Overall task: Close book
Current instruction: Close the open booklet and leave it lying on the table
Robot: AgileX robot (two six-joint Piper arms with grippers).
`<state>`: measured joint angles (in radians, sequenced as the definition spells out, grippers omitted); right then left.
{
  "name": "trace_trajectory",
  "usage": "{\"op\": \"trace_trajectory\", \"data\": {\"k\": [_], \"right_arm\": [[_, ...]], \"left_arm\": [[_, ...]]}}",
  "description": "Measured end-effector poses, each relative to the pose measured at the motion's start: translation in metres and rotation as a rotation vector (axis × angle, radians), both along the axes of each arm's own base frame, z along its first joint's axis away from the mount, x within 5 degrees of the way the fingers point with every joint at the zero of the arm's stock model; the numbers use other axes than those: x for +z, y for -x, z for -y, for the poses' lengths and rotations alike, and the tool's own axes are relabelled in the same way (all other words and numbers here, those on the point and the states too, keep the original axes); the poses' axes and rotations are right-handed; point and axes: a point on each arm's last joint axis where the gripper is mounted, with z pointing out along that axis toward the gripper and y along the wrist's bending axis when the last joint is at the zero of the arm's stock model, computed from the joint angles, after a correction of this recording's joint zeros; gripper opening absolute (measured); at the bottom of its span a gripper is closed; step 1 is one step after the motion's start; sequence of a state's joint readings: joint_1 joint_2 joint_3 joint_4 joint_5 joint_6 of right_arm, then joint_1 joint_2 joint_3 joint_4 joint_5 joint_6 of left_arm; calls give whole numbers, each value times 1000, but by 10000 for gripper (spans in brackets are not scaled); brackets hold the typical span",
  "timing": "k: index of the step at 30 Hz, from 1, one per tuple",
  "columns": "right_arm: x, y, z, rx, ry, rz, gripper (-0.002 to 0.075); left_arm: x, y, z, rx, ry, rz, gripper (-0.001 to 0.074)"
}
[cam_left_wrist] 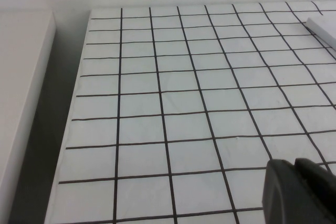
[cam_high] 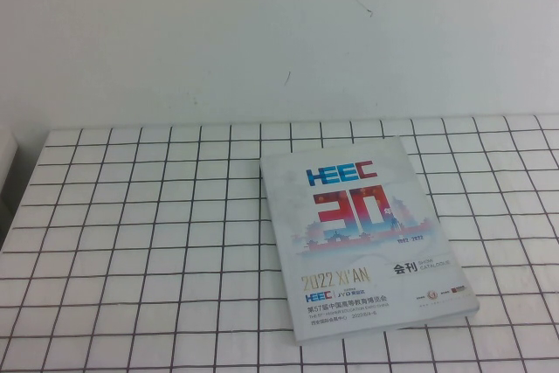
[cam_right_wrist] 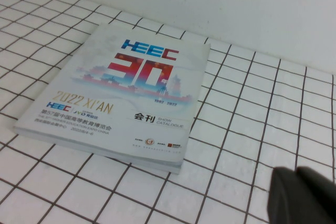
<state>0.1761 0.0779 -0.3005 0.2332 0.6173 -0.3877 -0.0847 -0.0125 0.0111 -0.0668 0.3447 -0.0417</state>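
**Book Lies Shut on Checked Desk, Arms Held Clear**

The book (cam_high: 367, 242) lies flat in the lower right of the high view, on a desk (cam_high: 131, 242) covered in a white cloth with a black grid. Its cover (cam_right_wrist: 136, 72) faces up and sits level on the pages, with no leaf raised. A plain white wall (cam_high: 262, 32) fills the top of the frame. Neither arm shows in the high view.

The left pincer (cam_left_wrist: 298, 187) appears only as a dark shape in the lower right corner of its own wrist view, above bare cloth and well apart from the book. The right pincer (cam_right_wrist: 304, 195) shows the same way in the lower right of its wrist view, near the book but not touching it. Whether either pincer is open or closed cannot be told.

Judged from how the book lies, the closing looks done and nothing appears left to do.
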Motion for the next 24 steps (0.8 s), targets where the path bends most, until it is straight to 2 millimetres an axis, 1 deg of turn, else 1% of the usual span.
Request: {"op": "trace_trajectory", "data": {"k": [19,22,24], "right_arm": [[-1,0,0,0,0,-2,-3],[-8,-1,1,-13,3,10,-3],[-15,-4,4,-54,25,50,-3]], "left_arm": [[0,0,0,0,-1,0,-4],[0,0,0,0,-1,0,-4],[0,0,0,0,-1,0,-4]]}}
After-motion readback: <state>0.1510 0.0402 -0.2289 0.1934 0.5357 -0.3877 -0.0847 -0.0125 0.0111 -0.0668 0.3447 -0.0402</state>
